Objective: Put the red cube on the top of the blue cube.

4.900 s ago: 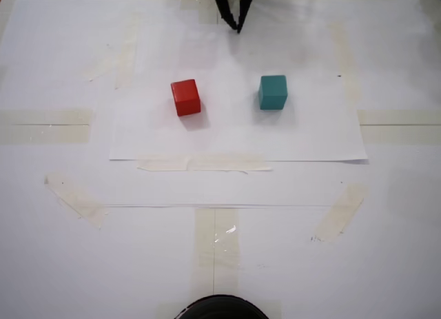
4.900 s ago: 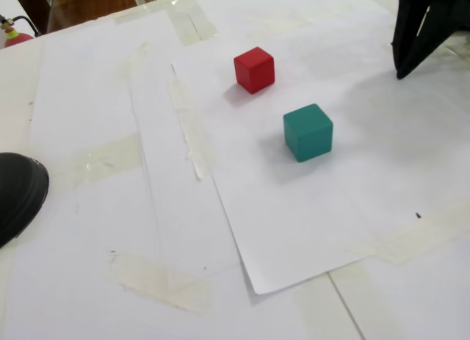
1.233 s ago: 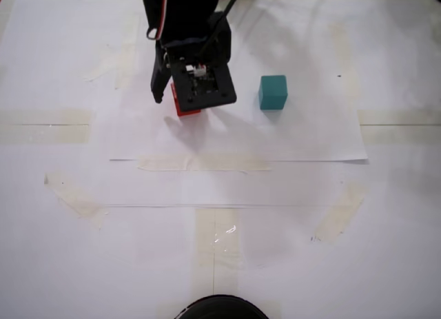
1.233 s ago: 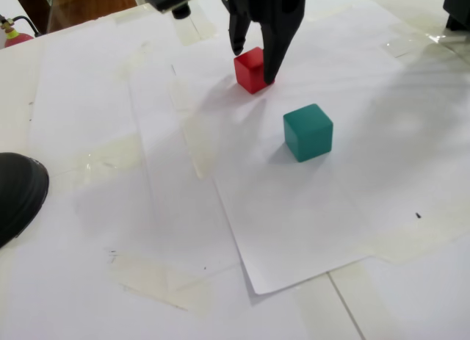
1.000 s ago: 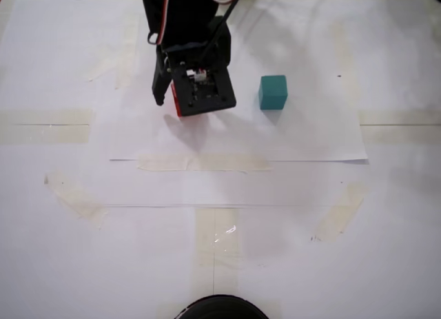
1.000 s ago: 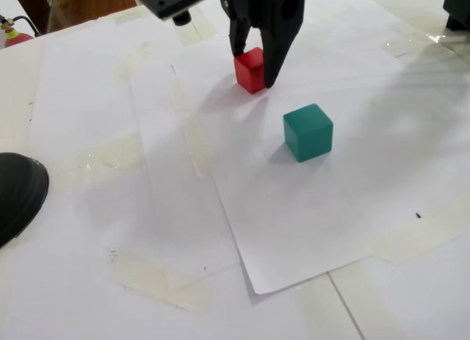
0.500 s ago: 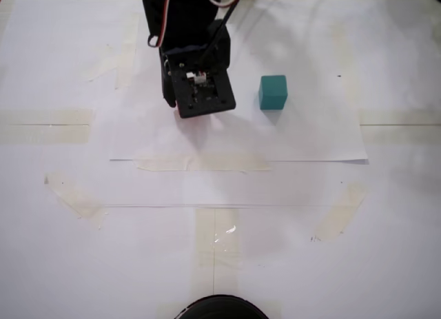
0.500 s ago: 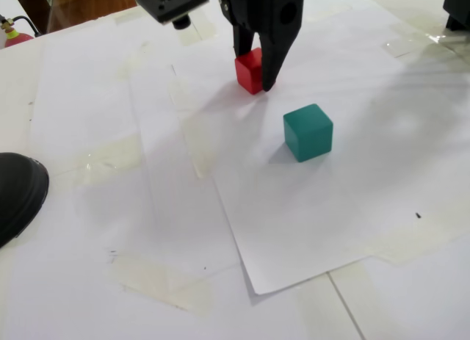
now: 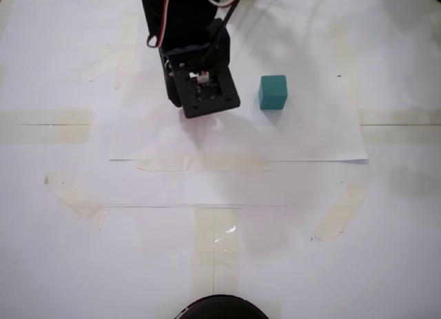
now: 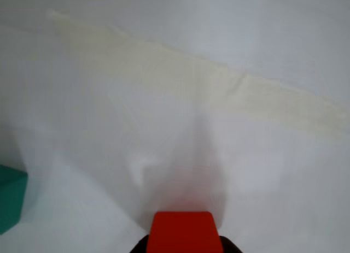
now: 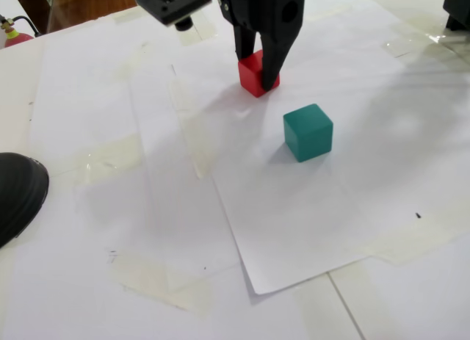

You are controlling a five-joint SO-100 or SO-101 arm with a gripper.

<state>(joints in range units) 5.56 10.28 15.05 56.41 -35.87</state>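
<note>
Tool [image 11: 258, 81]: clamped on red cube [image 11: 250, 70], at bench [image 11: 88, 208] level. Blue cube [image 11: 308, 131]: nearby. Risk: shallow grip; cube may slip during lift.

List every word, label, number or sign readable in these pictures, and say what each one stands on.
None: no readable text shows in any view.
The red cube and the blue cube have plain faces.
The paper sheets and tape strips are unmarked.
The black gripper shows no legible label; a small white part on its body is too small to read.
</note>
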